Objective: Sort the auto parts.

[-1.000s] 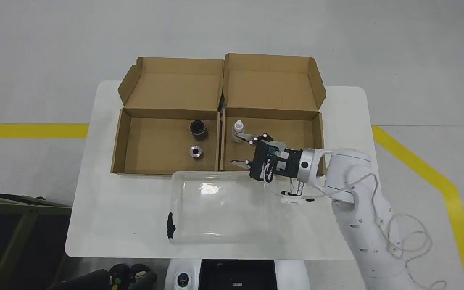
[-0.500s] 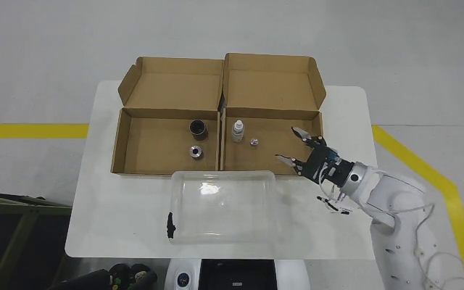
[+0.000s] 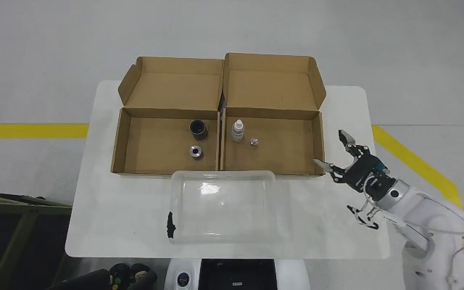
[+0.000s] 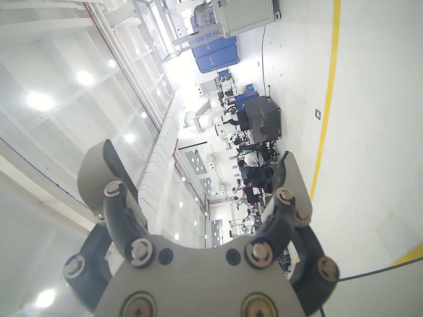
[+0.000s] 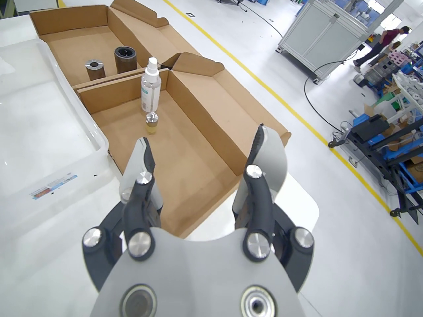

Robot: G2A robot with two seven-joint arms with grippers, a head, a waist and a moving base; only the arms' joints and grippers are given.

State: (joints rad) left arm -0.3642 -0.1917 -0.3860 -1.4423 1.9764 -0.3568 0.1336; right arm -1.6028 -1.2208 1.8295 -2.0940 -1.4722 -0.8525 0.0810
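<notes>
Just beside the right box [image 3: 290, 141], the right tool [image 3: 330, 148] is held open (and empty); the black part [image 3: 170, 225], just across the wall from that box in the left one, is best approached from above.

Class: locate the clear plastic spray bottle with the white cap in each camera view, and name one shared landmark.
Top view: the clear plastic spray bottle stands in the right-hand cardboard box, near its left wall.
Right wrist view: the bottle stands upright by the wall between the two boxes.
Left wrist view: the camera faces the hall ceiling instead.
Shared landmark: the small silver-capped part beside it.
</notes>
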